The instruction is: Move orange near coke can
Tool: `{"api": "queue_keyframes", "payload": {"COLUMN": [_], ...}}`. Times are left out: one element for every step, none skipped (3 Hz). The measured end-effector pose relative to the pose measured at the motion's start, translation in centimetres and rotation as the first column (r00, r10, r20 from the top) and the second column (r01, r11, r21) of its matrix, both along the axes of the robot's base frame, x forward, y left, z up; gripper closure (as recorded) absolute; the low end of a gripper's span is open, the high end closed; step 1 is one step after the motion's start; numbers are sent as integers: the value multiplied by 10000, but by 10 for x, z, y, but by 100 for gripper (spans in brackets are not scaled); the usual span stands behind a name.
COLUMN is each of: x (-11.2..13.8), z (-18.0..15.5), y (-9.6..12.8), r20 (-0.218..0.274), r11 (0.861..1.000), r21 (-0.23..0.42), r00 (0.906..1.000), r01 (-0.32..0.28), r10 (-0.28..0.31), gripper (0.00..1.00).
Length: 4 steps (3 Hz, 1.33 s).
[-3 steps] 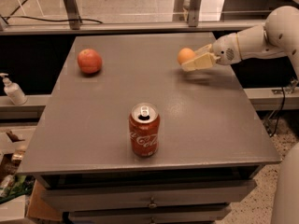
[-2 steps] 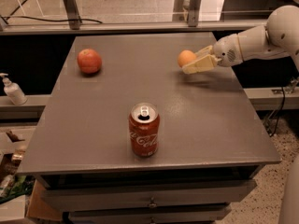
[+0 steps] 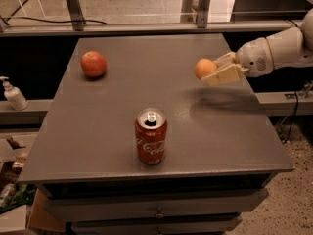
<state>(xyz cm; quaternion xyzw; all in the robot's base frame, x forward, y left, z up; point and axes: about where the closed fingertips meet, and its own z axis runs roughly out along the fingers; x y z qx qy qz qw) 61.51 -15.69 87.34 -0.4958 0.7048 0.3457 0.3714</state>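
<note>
In the camera view we see the gripper (image 3: 211, 72) over the right side of the tabletop (image 3: 98, 131), its two pale fingers closed on the orange (image 3: 204, 68), which is held clear of the surface with a blurred shadow beneath. The coke can (image 3: 151, 137) stands upright near the front edge, well apart from the orange; only tabletop lies between them. A reddish apple (image 3: 93, 64) sits at the far left, off that line. A pump bottle (image 3: 13, 95) stands beyond the tabletop's left edge.
</note>
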Motion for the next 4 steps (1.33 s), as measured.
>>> {"api": "queue_keyframes", "payload": {"x": [-35,-68,-106,-106], "z": [3,1,-8,-8], "y": [-5,-10,-7,-7], "r20": [-87,-320,-775,-775], "r11": [9985,9942,9852,9852], "r21": [5,34,183,184], "r00": [9985,9937,9822,9822], "r01": [-542,-1074,-1703,-1703], "r10": [542,1074,1713,1713], "gripper": [100,100,100,100]}}
